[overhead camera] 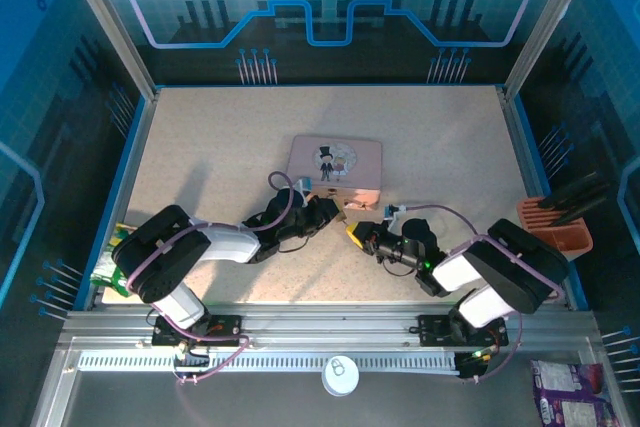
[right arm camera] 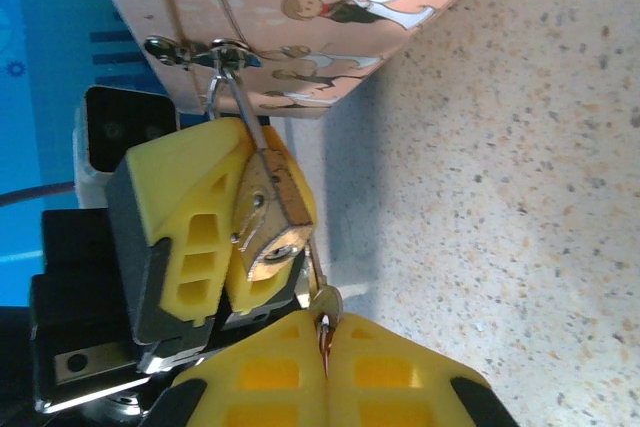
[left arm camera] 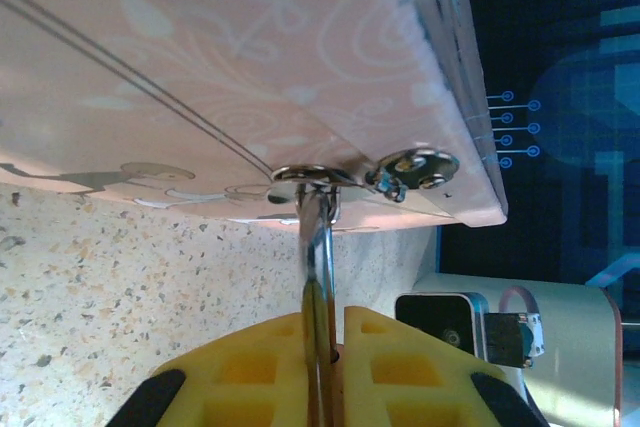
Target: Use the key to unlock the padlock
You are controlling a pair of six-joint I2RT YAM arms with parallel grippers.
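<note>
Left wrist: left tool (left arm camera: 322, 335) pinched narrow on the padlock (left arm camera: 318, 237). The shackle runs straight up from between the yellow pads (left arm camera: 250, 357) and is hooked through the hasp (left arm camera: 300, 177) on the tin (left arm camera: 250, 47) edge. The tin sits on the table (left arm camera: 100, 287).

Right wrist: the left tool's pads pinch the shackle and the brass body hangs beside them, tilted, keyhole end down and facing the right tool (right arm camera: 325, 342). The right tool is closed tight on the key (right arm camera: 326, 303), directly below the padlock. The key tip is at the keyhole end, touching or just beside it. Can't tell if it's actually seated.

Top external: both tools meet nose to nose at the tin's near edge, toward its right corner, left tool touching the tin side, right tool just beside it on the table side.
</note>
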